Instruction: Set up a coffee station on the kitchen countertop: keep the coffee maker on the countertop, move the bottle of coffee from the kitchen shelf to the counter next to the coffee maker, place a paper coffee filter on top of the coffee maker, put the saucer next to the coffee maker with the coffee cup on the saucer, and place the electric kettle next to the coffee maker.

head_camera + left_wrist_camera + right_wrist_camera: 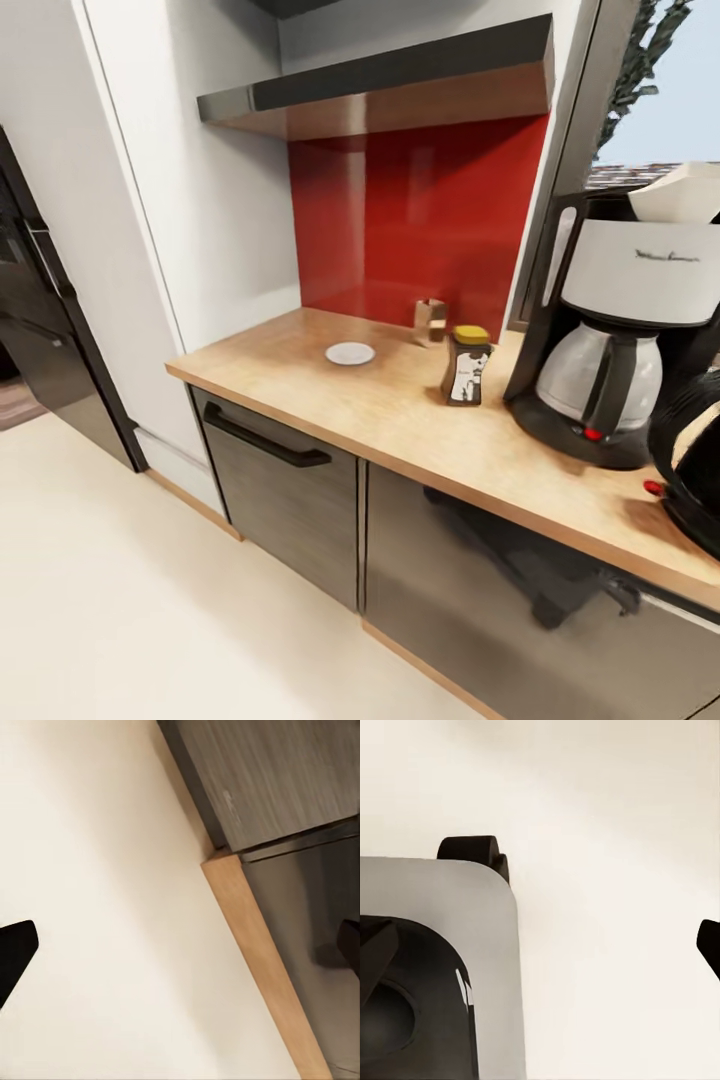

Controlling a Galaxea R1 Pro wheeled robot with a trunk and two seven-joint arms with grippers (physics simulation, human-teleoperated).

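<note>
Both jaws' spread unreadable; electric kettle (690,470) cut off beside coffee maker (615,330).

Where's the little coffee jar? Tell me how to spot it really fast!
Find the long wooden kitchen countertop in front of the shiny red wall panel. Beside the tall black and white coffee maker, toward the small white saucer, stands the bottle of coffee. It is the only thing with a yellow lid, with dark contents and a black-and-white label, unlike the small tan box behind it.
</note>
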